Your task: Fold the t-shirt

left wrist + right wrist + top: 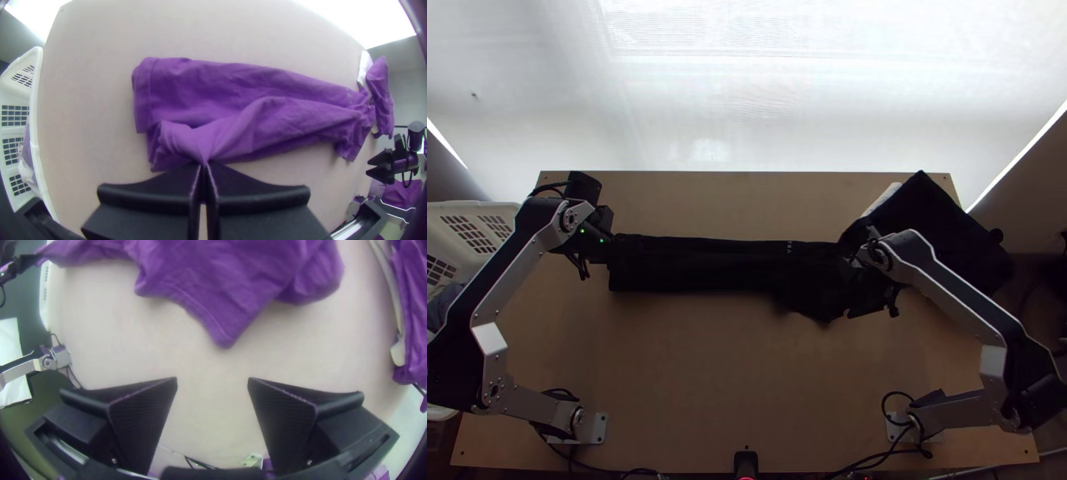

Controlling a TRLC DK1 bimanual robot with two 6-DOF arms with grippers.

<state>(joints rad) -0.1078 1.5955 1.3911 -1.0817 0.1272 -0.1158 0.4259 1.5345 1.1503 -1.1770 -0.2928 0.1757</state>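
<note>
My left gripper [608,237] is at the left end of the t-shirt [699,266], which lies as a long narrow folded strip across the table, looking black from above. In the left wrist view the t-shirt [213,89] is purple, and the left gripper [203,165] is shut on a pinched part of its upper layer, pulling up creases. My right gripper [865,298] is over the strip's bunched right end. In the right wrist view the right gripper [212,380] stands open, bare table between its fingers, beside a pointed corner of the t-shirt [222,306].
More dark cloth [939,228] lies at the table's back right and over its edge, a white piece [881,200] beside it. A white basket [503,210] with cloth inside stands off the left edge. Bare wood [747,368] stretches in front of the strip.
</note>
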